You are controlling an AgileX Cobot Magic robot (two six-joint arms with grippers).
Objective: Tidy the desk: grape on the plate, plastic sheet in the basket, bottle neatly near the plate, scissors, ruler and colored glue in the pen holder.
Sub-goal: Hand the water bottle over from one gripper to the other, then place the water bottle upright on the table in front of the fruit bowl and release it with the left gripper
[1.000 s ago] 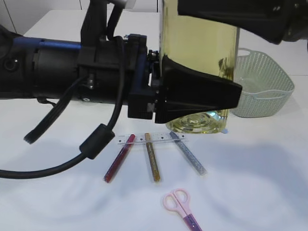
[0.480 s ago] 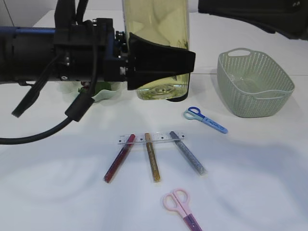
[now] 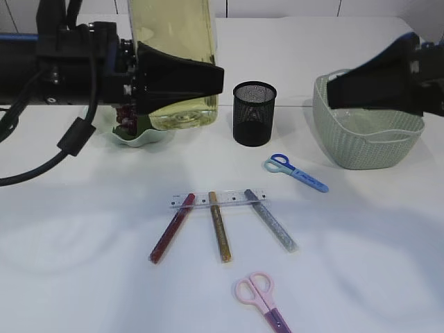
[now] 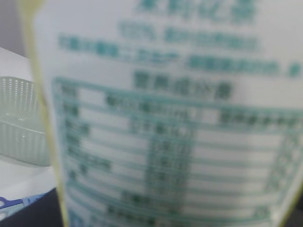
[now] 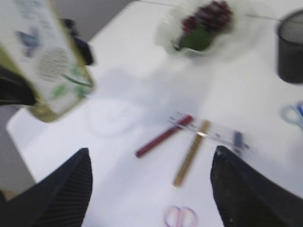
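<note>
Gripping the bottle [image 3: 173, 62] of yellow liquid, left gripper [image 3: 182, 78] with fingers clamped on its sides, held clear of the table [image 3: 361, 263] in front of the plate [image 3: 139, 137] of grapes [image 5: 208, 16]. Right gripper [image 5: 149, 189] spread wide and empty, hanging in front of the basket [image 3: 368, 149]. Pen holder [image 3: 254, 113] upright between plate and basket. Blue scissors [image 3: 295, 171] lying near the basket. Ruler [image 3: 218, 200] flat mid-table, crossed by red [image 3: 171, 227], gold [image 3: 220, 226] and silver glue sticks [image 3: 270, 220]. Pink scissors [image 3: 260, 298] nearest the front edge
</note>
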